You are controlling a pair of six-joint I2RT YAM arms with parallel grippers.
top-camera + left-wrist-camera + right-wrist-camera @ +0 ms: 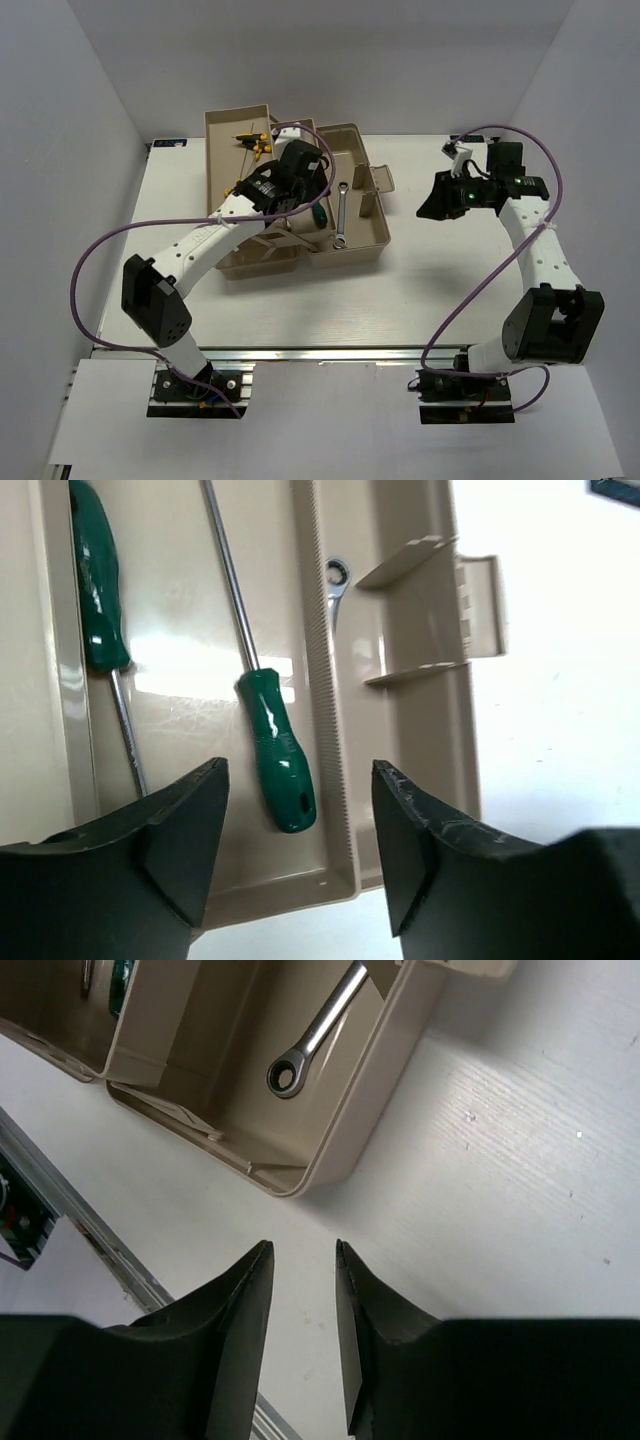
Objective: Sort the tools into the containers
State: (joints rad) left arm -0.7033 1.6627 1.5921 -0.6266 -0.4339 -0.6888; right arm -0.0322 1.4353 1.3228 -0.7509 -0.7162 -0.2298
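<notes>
In the tray, two screwdrivers lie beneath the wide-open, empty left jaws, the wrench rests in the toolbox, and the right jaws hang slightly parted, empty, above the bench; a low left retreat might snag the tray wall and tip it.

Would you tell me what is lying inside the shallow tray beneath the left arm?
One green-handled screwdriver and a second screwdriver beside it. The left tool hides one corner of the tray.

a silver wrench lies in the toolbox base, yellow hex keys in the far tray.
</notes>
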